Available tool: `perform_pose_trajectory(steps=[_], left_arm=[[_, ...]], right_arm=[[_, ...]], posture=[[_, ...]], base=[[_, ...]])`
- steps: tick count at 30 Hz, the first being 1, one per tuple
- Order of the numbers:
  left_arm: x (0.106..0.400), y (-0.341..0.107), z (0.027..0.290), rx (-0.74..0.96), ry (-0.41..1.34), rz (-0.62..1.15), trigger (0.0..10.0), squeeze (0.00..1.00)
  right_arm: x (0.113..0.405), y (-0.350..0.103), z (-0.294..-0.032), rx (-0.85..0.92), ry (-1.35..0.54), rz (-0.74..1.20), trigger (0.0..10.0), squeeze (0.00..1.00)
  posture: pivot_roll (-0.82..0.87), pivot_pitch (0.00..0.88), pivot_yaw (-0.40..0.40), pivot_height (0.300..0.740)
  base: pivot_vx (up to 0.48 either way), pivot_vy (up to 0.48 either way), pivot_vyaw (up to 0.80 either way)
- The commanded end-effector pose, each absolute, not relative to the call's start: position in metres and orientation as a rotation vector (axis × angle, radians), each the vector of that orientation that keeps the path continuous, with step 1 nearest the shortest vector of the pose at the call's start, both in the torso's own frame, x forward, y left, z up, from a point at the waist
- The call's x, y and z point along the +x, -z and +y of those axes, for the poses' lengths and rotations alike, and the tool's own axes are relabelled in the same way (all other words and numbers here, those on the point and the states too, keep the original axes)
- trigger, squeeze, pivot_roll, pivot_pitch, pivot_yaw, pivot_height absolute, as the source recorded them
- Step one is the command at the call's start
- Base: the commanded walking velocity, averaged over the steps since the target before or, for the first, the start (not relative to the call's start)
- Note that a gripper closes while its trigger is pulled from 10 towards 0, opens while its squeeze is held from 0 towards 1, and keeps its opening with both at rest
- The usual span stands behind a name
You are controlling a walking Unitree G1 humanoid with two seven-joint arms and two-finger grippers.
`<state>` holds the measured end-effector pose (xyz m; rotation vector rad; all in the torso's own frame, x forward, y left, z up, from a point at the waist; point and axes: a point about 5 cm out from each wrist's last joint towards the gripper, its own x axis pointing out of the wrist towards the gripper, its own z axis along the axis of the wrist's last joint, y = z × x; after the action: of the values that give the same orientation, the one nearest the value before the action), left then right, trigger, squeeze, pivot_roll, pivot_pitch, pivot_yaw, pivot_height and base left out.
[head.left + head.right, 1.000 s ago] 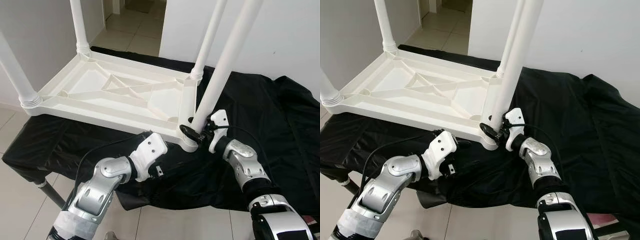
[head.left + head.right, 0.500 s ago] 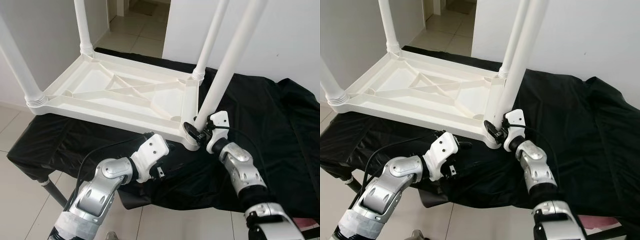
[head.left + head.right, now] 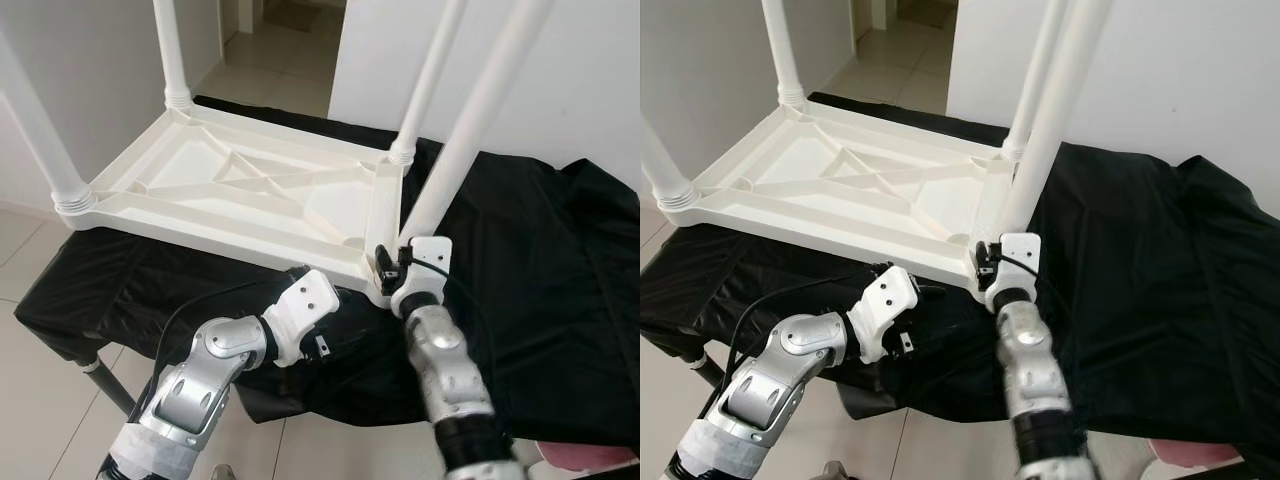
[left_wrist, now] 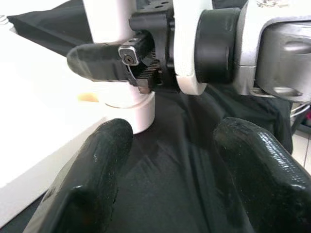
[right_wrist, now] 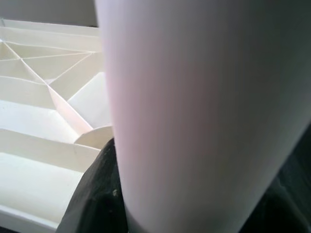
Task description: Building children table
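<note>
A black cloth (image 3: 520,250) drapes over the work surface, a grey metal leg (image 3: 105,385) stands beneath it on pale floor tiles (image 3: 30,400), with white walls (image 3: 600,90) behind.

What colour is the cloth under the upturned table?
Black cloth, plain with no pattern; clearest in the left eye view.

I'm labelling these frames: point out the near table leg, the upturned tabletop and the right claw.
near table leg (image 3: 470,130), left eye view, mid shaft.
upturned tabletop (image 3: 190,160), left eye view, underside panel.
right claw (image 3: 389,266), left eye view, between fingertips.
</note>
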<state>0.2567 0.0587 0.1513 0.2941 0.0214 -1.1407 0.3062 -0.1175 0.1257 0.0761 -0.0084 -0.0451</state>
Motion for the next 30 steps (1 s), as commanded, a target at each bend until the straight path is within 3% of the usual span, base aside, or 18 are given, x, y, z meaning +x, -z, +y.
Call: perform_pose_trajectory(steps=[1,7,8,9,10,23,30], left_arm=[[0.256,-0.149,0.057,0.293,1.123,0.026,10.0,0.0],[0.256,-0.148,0.057,0.296,1.128,0.029,10.0,0.0],[0.256,-0.148,0.057,0.297,1.126,0.028,10.0,0.0],[0.256,-0.149,0.057,0.297,1.126,0.027,10.0,0.0],[0.256,-0.149,0.057,0.297,1.125,0.026,10.0,0.0],[0.256,-0.15,0.057,0.295,1.123,0.021,10.0,0.0],[0.255,-0.151,0.057,0.282,1.118,0.02,10.0,0.0]], right_arm=[[0.298,-0.105,-0.118,0.076,0.079,0.102,10.0,0.0],[0.295,-0.111,-0.116,0.097,0.066,0.088,10.0,0.0],[0.294,-0.111,-0.114,0.098,0.064,0.089,10.0,0.26],[0.294,-0.112,-0.113,0.103,0.059,0.086,10.0,0.76],[0.294,-0.113,-0.112,0.111,0.05,0.083,10.0,1.0],[0.292,-0.12,-0.11,0.145,-0.011,0.047,10.0,1.0],[0.285,-0.123,-0.125,0.12,-0.093,-0.006,10.0,1.0]], posture=[[0.05,0.0,-0.105,0.74],[0.05,0.0,-0.104,0.74],[0.05,0.0,-0.103,0.74],[0.05,0.0,-0.102,0.74],[0.05,0.0,-0.102,0.74],[0.05,0.0,-0.105,0.74],[0.05,0.005,-0.109,0.74]], base=[[0.0,0.0,0.0],[0.0,0.0,0.0],[0.0,0.0,0.0],[0.0,0.0,0.0],[0.0,0.0,0.0],[0.0,0.0,0.0],[0.0,0.0,0.0]])
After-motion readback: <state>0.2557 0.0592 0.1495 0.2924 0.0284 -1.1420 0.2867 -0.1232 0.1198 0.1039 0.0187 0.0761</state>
